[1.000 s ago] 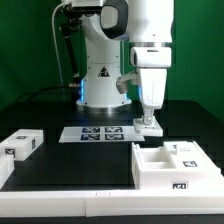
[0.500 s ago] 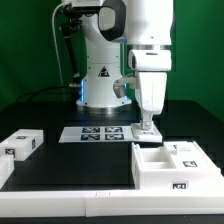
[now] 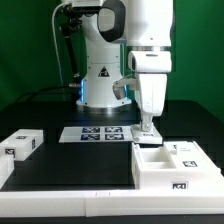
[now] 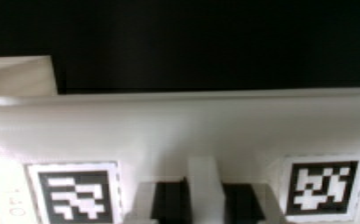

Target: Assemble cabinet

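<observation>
The cabinet box is a large white open box with tags, standing at the exterior view's right front. My gripper is down on a small white tagged part held above the black table just behind the box. In the wrist view this part fills the frame with a tag on either side. My gripper has its dark fingers pressed against both sides of a thin white ridge, shut on it. A small white drawer block lies at the exterior view's left.
The marker board lies flat on the table beside my gripper, toward the exterior view's left. The robot base stands behind it. The table's raised white border runs along the front. Another tagged white piece sits at the box's far right.
My gripper has moved a little toward the box with the small white part. The box, the drawer block and the marker board have not moved.
</observation>
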